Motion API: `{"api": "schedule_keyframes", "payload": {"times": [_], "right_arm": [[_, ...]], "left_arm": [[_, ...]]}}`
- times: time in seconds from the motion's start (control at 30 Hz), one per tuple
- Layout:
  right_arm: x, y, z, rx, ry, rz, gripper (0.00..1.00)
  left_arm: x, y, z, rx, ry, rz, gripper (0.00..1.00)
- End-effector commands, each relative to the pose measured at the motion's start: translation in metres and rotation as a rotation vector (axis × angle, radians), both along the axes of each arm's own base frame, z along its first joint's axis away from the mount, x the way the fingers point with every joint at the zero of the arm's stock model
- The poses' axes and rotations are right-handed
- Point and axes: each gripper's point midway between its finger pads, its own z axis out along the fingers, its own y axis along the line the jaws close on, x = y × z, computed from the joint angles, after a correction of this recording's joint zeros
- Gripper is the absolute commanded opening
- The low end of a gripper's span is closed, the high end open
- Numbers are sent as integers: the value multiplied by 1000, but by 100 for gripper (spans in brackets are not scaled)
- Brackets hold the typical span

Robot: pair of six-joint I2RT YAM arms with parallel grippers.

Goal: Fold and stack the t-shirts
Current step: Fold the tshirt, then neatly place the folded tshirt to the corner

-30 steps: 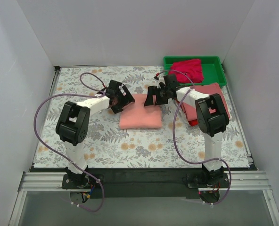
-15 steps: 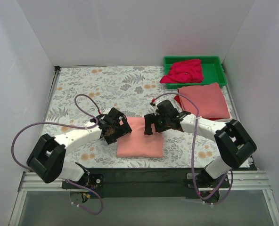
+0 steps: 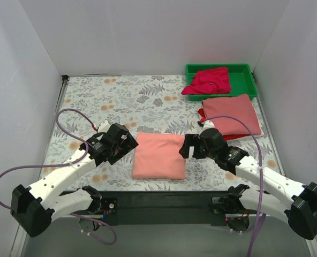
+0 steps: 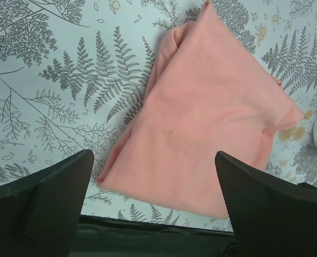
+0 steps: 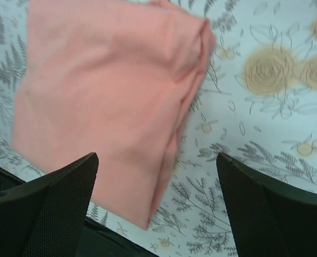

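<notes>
A folded light salmon-pink t-shirt (image 3: 159,155) lies flat near the table's front edge. It also shows in the left wrist view (image 4: 212,107) and the right wrist view (image 5: 105,85). My left gripper (image 3: 127,147) is open and empty just left of it, with the shirt's near left corner between its fingers in the wrist view (image 4: 153,160). My right gripper (image 3: 186,147) is open and empty just right of it, over the shirt's right fold (image 5: 157,160). A folded dusty rose t-shirt (image 3: 231,113) lies on a red one (image 3: 202,114) at the right. A crumpled magenta t-shirt (image 3: 209,80) is in the tray.
The green plastic tray (image 3: 217,67) stands at the back right corner. White walls close in the floral table cover (image 3: 110,96) on three sides. A black rail (image 3: 158,198) runs along the near edge.
The salmon-pink shirt has moved toward the near edge. Both grippers moved with it, then rose and drew outward to its left and right sides.
</notes>
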Motion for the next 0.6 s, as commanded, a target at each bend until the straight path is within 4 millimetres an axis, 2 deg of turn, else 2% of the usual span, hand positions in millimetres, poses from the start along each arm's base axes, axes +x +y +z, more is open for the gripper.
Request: {"api": "schedule_keyframes", "payload": {"times": [0.0,0.03,0.17,0.3,0.4,0.5,0.53,0.57], "right_arm": [[-12,-12,-25,10,77,-73,96],[-17,-13,-34,6,99,-66,95],[-23,-9,-46,20,148,-57,90],[-25,6,-60,23,202,-1,84],[-24,16,-62,25,235,33,76],[-23,22,-76,4,280,35,66],[-23,24,-78,4,284,34,60],[-23,28,-78,14,281,47,59]], "left_arm": [[-6,12,7,26,-9,32,97],[-7,14,5,35,-4,33,97],[-11,19,3,49,4,39,97],[-11,22,-1,66,4,35,97],[-12,23,-5,78,9,27,97],[-13,25,-5,90,11,21,97],[-13,26,-6,93,10,25,97],[-13,26,-5,91,6,21,97]]}}
